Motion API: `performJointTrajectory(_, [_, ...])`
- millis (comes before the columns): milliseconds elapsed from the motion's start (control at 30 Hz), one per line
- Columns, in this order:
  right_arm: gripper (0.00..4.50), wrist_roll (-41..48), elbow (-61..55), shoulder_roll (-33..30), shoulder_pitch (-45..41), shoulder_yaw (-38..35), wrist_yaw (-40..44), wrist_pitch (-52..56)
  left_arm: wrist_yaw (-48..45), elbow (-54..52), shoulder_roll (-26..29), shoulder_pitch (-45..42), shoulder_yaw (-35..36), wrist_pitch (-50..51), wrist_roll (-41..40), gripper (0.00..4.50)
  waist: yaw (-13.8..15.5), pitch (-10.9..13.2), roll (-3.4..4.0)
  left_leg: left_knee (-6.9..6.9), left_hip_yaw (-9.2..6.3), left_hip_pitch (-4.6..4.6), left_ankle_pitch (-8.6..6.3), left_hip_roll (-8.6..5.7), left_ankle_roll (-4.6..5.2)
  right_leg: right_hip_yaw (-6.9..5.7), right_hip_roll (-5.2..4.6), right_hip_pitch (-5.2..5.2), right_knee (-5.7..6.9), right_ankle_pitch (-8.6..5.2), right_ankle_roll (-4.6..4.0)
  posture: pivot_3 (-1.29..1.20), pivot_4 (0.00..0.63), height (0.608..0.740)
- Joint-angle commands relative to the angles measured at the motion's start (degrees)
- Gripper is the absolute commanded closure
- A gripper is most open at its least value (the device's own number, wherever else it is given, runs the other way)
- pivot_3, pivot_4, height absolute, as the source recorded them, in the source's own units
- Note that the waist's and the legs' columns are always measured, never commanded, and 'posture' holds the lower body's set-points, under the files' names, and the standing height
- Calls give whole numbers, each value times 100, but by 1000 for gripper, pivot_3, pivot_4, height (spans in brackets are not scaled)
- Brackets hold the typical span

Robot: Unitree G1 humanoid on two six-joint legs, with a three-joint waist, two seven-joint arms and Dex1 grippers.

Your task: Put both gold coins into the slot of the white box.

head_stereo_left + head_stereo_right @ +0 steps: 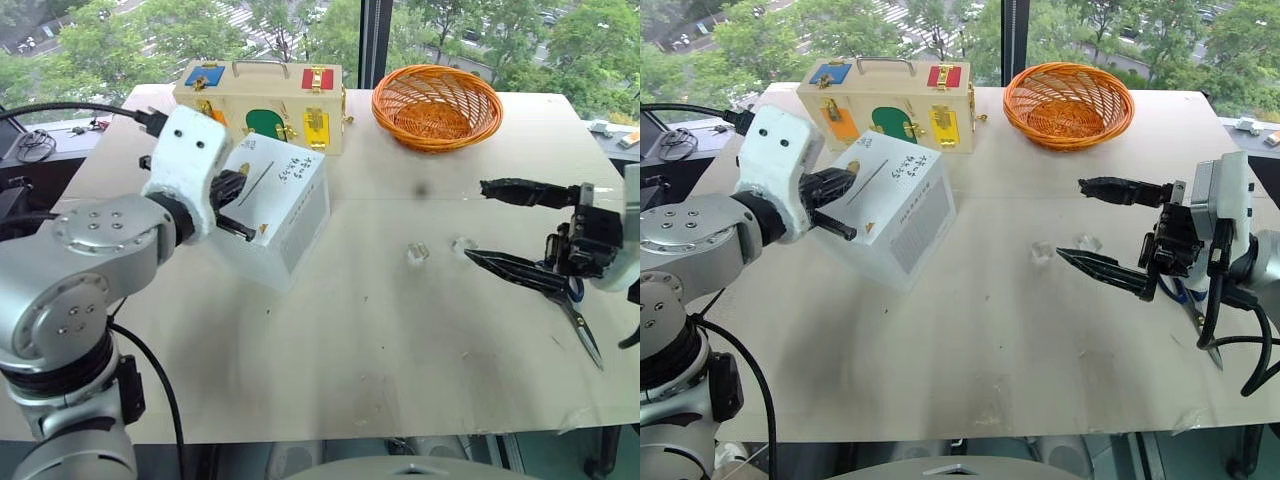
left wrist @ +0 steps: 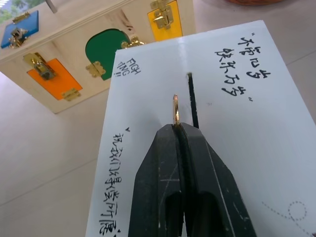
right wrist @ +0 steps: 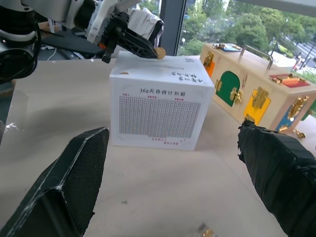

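Left tool (image 2: 177,129) is clamped on a gold coin (image 2: 175,109) edge-up, just beside the slot (image 2: 192,100) on the white box (image 1: 285,215). Thin, slick, stiff metal: pinch the rim. Right tool (image 1: 497,226) hangs spread wide above the desk (image 1: 400,340).

The left gripper (image 2: 178,129) hides the lower half of one gold coin (image 2: 175,109) and the near end of the slot (image 2: 192,101); in the head views the same gripper covers the slot's lower end, and the coin there is too small to make out. A second gold coin (image 3: 208,232) is cut by the right wrist view's edge, blurred, and cannot be told apart from the clear holder (image 3: 201,227) beside it. The scissors (image 1: 583,322) are half hidden behind the right gripper (image 1: 475,222), only bits of the blue handles in sight.
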Motion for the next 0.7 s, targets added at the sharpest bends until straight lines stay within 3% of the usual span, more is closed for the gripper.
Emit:
performJointTrajectory(33, [28,204,-108,-143,-297,-103,-185,85,-71,12,-55,38,227,10,-106,4500,-1,0,0,0,-1,0,0,0,0,-1,1,0,1,0,0,0,150,740])
performJointTrajectory(633, [28,617,39,-414,-1255,91,-670,759,95,338,-35,153,67,10,-225,4500,-33,-3,2,-1,-2,8,0,2,0,0,2,0,14,0,-2,0,150,740])
performJointTrajectory(700, [0,671,81,-478,-1245,36,-678,831,47,287,-76,159,128,10,-241,3955,-31,-3,2,-1,-1,8,0,2,0,0,2,0,14,0,-2,0,150,740])
